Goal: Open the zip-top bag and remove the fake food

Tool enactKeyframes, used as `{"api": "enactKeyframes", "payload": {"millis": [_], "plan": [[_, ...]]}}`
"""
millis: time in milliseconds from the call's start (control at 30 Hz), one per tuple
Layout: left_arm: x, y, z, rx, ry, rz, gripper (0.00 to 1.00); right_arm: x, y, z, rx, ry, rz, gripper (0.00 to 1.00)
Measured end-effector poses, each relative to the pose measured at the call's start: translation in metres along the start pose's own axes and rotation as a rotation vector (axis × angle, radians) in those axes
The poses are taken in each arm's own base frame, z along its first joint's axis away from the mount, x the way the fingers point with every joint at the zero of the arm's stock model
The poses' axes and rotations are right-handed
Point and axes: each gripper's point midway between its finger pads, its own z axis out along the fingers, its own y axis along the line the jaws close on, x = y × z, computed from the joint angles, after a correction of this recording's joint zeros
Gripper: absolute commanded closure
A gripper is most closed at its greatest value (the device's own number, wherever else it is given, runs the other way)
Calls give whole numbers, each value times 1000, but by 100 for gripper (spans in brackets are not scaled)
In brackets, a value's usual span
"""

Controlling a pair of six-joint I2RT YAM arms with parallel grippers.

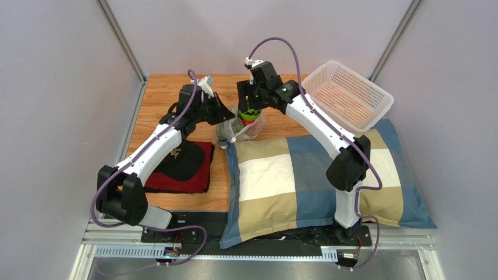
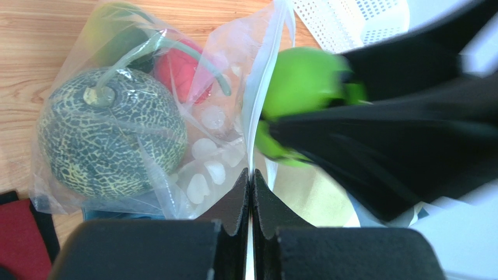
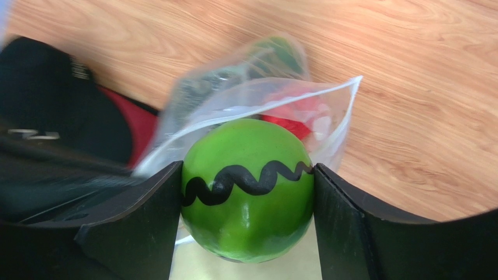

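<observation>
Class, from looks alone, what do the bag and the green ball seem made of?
Zip-top bag: thin clear plastic film, glossy; it crinkles and shows its contents. Green ball: likely hard plastic, smooth, slightly shiny, painted black wavy line.

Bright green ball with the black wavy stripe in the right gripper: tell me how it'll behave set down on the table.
Round all over, the glossy green striped ball would likely roll on the wooden table. Its shiny skin may slip; the right gripper holds it undented, so probably rigid.

No readable text; white marks on black cap (image 1: 186, 163) illegible.
</observation>
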Motion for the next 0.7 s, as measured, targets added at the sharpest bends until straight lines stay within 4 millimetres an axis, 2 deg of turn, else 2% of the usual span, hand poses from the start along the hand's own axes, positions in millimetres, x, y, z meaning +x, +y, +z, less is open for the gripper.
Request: {"api": "enactKeyframes", "payload": {"millis": [167,200,267,367,467,567,700], "plan": [[0,3,1,-14,-4,3,100,-31,12,-41,-119,-55,136,100],[0,3,0,-15,-3,4,100,-36,7,-48,-130,-65,167,100],[-1,3,0,-15,-3,10,100,-51,-15,-60,-125,-103,239,100],[-3,0,-1,-8,-6,21,100,-78,-84,-75,-10,-215,337,100],[-5,-2,-1,-1,-10,37,100,-94,-168,-84,183,-332,417,100],[-7,-3,-1,4,-15,54,100,-93,-245,-86,376,-389,488,100],[-14,-8,-3,14,-30,80,100,-78,-309,-68,530,-382,540,100]]}}
